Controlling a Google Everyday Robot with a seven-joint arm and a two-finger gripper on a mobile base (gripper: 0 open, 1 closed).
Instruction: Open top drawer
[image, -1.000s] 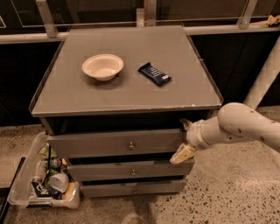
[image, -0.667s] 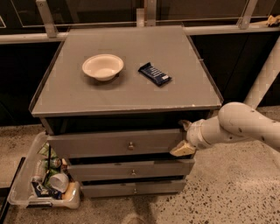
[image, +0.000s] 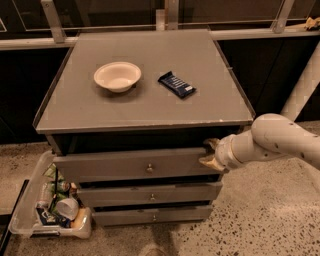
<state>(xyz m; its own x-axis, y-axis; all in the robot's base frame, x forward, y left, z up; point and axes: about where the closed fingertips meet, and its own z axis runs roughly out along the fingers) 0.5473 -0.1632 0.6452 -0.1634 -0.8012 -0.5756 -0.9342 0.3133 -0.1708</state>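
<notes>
Gripper (image: 210, 152) at top drawer's (image: 125, 169) right end, contact unclear. Arm (image: 285, 140) cut off at right edge. Bin (image: 55, 231) contents too small to identify. Wrapper (image: 176, 84) label unreadable.

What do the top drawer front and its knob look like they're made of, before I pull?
The top drawer front is matte grey, flat and even, likely painted wood or laminate; I cannot tell which. Its knob is small and round with a faint metallic glint, so probably metal. The gripper sits at the drawer's right end.
</notes>
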